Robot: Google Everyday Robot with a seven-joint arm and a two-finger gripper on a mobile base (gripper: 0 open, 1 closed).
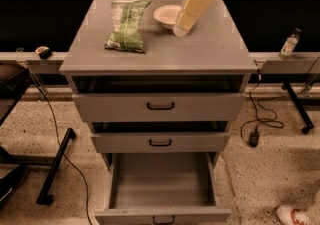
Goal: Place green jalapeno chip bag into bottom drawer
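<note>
The green jalapeno chip bag (126, 25) lies flat on the grey cabinet top (165, 49), at its left rear. My gripper (181, 31) hangs over the cabinet top on a cream-coloured arm, just in front of a white bowl (166, 15) and a short way right of the bag, not touching it. The bottom drawer (161, 185) is pulled out, and its grey tray holds nothing. Its small black handle (163, 219) shows at the bottom edge.
The top drawer (160, 106) and middle drawer (160, 142) are slightly ajar. A small bottle (289, 44) stands on the ledge at right. Cables and a black stand leg (55, 169) lie on the floor at left, a power adapter (254, 138) at right.
</note>
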